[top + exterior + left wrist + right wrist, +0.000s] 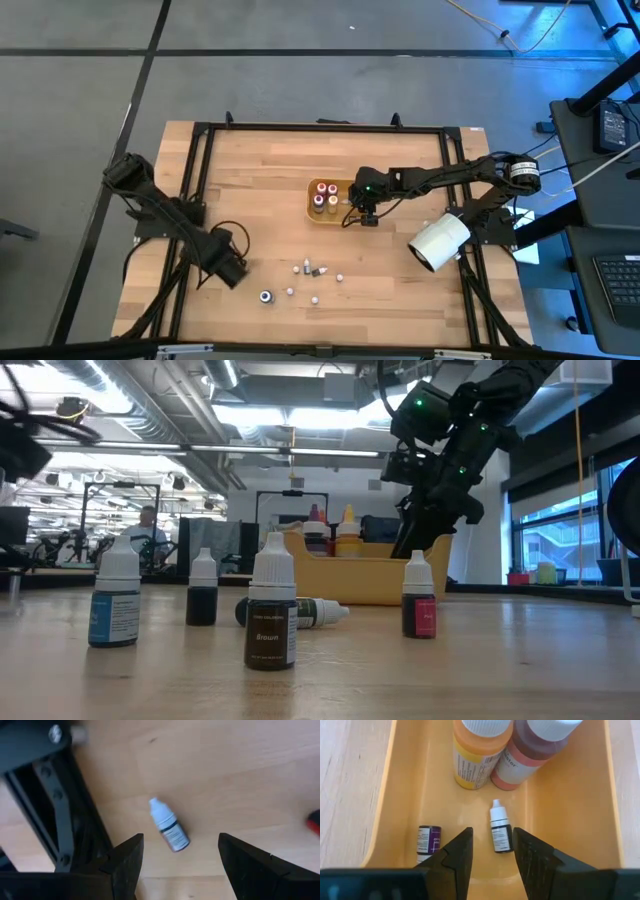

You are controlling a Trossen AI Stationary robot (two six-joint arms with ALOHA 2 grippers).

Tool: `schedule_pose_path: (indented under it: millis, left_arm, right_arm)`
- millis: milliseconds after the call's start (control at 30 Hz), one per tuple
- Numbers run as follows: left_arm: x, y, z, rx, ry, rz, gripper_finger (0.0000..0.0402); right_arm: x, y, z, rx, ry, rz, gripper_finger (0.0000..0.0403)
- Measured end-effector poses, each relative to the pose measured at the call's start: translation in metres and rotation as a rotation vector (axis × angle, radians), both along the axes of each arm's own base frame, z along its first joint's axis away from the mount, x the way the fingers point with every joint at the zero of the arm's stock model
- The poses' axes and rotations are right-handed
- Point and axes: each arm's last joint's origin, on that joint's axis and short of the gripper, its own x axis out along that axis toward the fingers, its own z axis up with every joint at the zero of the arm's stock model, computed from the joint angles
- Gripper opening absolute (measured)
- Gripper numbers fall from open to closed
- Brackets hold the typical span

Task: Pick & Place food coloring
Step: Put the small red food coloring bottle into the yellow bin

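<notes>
Currently we list: left gripper (176,865), fingers wide, nothing held, above a lying food coloring bottle (169,826) straight ahead between them, long axis slanted; right gripper (491,855) narrow over the tray (380,805).

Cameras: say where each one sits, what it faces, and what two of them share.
High view: overhead, looking straight down; both arms, orange tray.
Low view: table height, looking across; brown bottle, right claw over the tray.
Left wrist view: looks down past open left claw at a lying bottle.
Right wrist view: looks into the tray; right claw above a small bottle.
Shared: high, low and right wrist views all show the tray.
</notes>
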Motion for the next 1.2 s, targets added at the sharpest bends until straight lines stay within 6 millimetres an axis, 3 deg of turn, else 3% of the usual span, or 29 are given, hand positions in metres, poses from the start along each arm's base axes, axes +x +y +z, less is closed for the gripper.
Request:
schedule_pose_path:
  millis: [267,433,667,933,1200]
  left_arm:
    - [-0.014,-0.012,-0.017,-0.007,-0.052,0.072,0.0251]
    - [-0.02,-0.007,-0.037,-0.048,-0.083,0.079,0.0251]
    - [-0.023,-0.003,-0.041,-0.013,-0.102,0.071,0.0245]
    - [-0.021,-0.003,-0.042,-0.015,-0.096,0.161,0.0195]
    - [-0.021,-0.003,-0.042,-0.01,-0.115,0.123,0.0139]
  right_arm:
    - [0.0,0.0,0.0,0.002,0.0,-0.003,0.0141]
    - [0.0,0.0,0.0,0.002,0.0,-0.003,0.0141]
    - [0.0,0.0,0.0,0.002,0.003,-0.003,0.0141]
    - [0.0,0.0,0.0,0.003,0.003,-0.003,0.0141]
    - [0.0,0.0,0.0,0.003,0.003,-0.003,0.0141]
